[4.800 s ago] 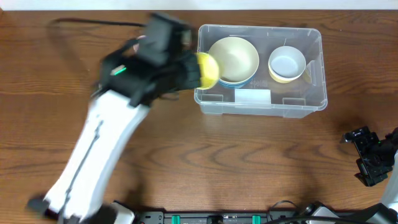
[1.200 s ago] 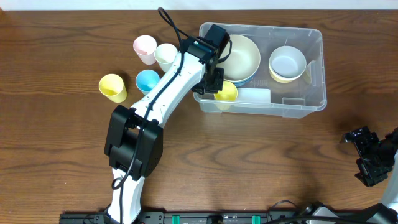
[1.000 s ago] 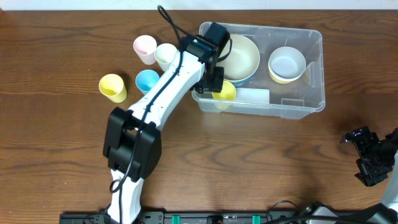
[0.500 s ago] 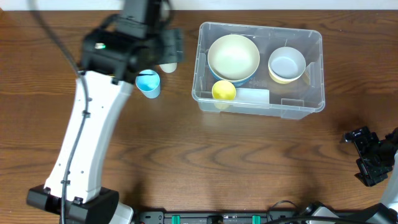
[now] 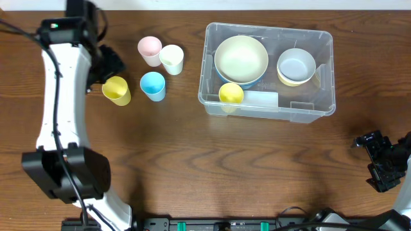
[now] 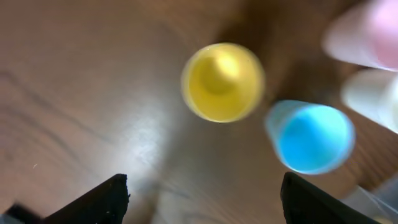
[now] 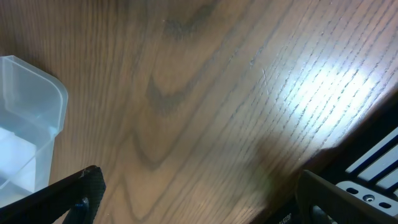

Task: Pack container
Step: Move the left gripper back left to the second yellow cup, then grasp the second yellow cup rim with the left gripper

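**Container parked on the far edge, both grippers empty**

The container (image 5: 270,27) sits right of centre along the far edge, with bowls (image 5: 241,58) and a packed yellow cup (image 5: 231,94) inside. The left gripper (image 6: 204,190) hangs over the loose yellow cup (image 6: 222,81) near the far-left corner, jaws wide, holding nothing. The right gripper (image 7: 199,186) is spread wide too, by the right edge.

I see the container (image 5: 324,96) right of centre, left bowl (image 5: 241,59) and right bowl (image 5: 296,65) inside, inner cup (image 5: 231,94) before the left bowl, four cups (image 5: 153,85) outside leftward.
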### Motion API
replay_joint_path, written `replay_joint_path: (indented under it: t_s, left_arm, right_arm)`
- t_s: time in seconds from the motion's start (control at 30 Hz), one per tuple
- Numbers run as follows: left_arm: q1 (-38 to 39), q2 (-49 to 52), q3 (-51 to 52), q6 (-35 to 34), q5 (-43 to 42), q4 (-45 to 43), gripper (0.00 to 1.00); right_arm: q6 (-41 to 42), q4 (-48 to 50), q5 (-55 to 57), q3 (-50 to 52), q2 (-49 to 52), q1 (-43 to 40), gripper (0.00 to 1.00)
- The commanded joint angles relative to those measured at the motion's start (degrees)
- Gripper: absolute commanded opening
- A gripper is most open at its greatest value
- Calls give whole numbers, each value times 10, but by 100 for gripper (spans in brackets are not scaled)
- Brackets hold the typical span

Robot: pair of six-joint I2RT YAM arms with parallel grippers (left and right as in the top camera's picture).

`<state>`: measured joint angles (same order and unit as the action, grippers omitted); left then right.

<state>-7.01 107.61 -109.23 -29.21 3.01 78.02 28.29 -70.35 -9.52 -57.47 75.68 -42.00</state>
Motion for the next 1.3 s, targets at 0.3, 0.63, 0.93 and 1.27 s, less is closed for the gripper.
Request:
replay_joint_path:
  t_s: [0.3, 0.63, 0.93, 1.27]
  left_arm:
    - [-42, 99, 29, 7, -11, -18, 79]
    - [-42, 168, 30, 9, -11, -25, 79]
    - [-42, 200, 30, 11, -13, -27, 54]
    - [-42, 194, 26, 17, -13, -21, 6]
  right_arm:
    - [8, 1, -4, 0, -7, -5, 99]
    - [8, 1, -4, 0, -7, -5, 99]
    - [8, 1, -4, 0, -7, -5, 99]
    - [8, 1, -4, 0, -7, -5, 99]
